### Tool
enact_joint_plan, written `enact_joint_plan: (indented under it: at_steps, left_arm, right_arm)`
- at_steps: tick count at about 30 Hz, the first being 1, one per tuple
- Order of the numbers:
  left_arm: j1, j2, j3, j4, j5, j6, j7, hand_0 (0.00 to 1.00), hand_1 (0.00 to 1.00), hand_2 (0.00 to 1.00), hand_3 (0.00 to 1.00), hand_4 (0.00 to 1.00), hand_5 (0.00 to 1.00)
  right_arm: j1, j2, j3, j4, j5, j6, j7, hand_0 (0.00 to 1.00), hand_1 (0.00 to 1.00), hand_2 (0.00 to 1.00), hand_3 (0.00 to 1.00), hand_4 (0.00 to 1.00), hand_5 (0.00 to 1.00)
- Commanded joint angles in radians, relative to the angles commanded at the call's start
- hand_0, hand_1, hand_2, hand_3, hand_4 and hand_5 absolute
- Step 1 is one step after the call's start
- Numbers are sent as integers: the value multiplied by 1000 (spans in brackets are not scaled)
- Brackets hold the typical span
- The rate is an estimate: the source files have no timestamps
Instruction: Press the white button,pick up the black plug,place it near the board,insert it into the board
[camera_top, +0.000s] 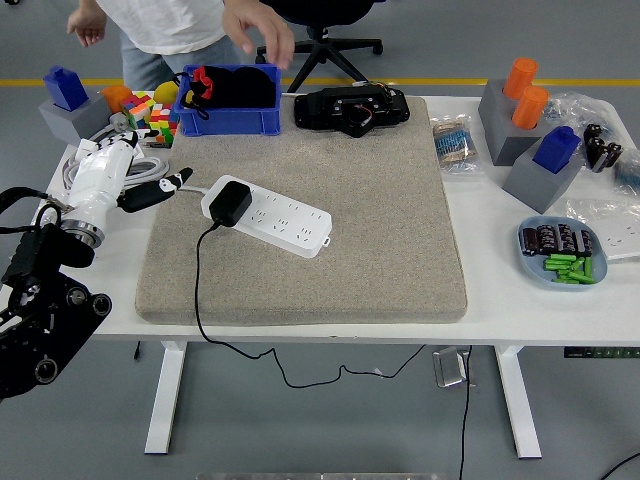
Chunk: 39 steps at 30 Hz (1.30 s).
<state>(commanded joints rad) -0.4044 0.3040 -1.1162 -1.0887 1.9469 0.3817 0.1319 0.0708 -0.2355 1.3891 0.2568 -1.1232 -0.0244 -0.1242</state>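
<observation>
- The left hand (125, 180), white with black fingertips, hovers at the left of the frame, over the grey mat's (380, 250) left edge; its fingers are loosely spread and grip nothing.
- The black plug (230, 202) sits seated in the left end of the white power strip (270, 215), its cable trailing off the table's (520, 300) near edge.
- A person's hand (260, 30) hangs above the blue bin (228, 118) at the top.

mat (400, 240) bare right of board (268, 216)
</observation>
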Motion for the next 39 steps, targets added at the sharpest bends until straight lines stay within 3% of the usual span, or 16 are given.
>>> enact_joint_plan:
  at_steps: [8, 17, 39]
  left_arm:
    - [29, 5, -146, -5, 30, -22, -16, 944, 957, 899, 862, 874, 716]
    - [63, -9, -244, -28, 40, -23, -23, 947, 956, 896, 861, 872, 713]
    - [56, -10, -304, -52, 40, -25, -32, 950, 958, 893, 847, 868, 673]
  right_arm:
    - [12, -12, 15, 3, -5, 0, 1, 764, 637, 640, 607, 650, 415]
    - [18, -22, 15, 4, -3, 1, -1, 764, 637, 640, 607, 650, 417]
    - [24, -24, 11, 4, -8, 2, -1, 764, 638, 640, 606, 650, 419]
